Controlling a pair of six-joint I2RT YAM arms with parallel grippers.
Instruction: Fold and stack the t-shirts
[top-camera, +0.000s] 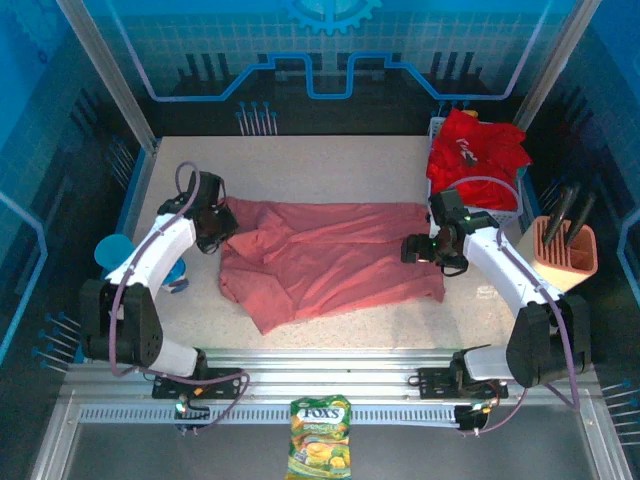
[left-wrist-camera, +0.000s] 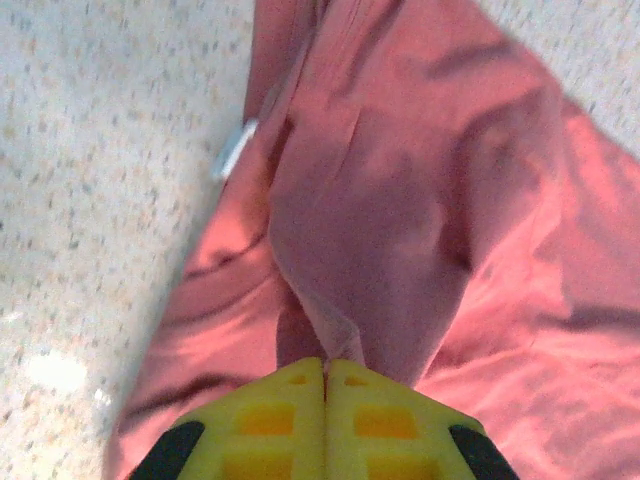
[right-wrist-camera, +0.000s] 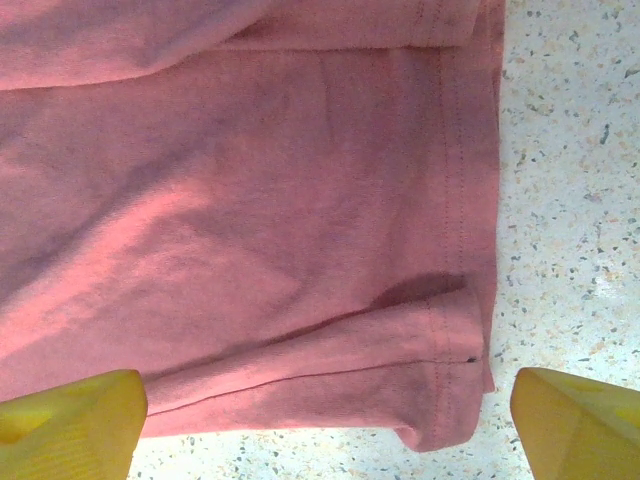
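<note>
A faded salmon-pink t-shirt (top-camera: 330, 255) lies spread and rumpled on the speckled table. My left gripper (top-camera: 222, 228) sits at the shirt's left edge, shut on a pinched ridge of that cloth (left-wrist-camera: 400, 200); its yellow fingers (left-wrist-camera: 270, 420) meet with fabric squeezed between them, and a white label (left-wrist-camera: 235, 150) shows nearby. My right gripper (top-camera: 412, 250) hovers open over the shirt's right hem (right-wrist-camera: 450, 400), its yellow fingertips (right-wrist-camera: 75, 425) wide apart on either side of a folded-over corner, holding nothing. Bright red t-shirts (top-camera: 478, 150) are heaped in the basket at the back right.
The white mesh basket (top-camera: 508, 212) stands at the back right, a peach holder (top-camera: 566, 250) with dark tools beside it. A blue cup (top-camera: 115, 250) is at the left edge. A candy bag (top-camera: 320, 438) lies on the front rail.
</note>
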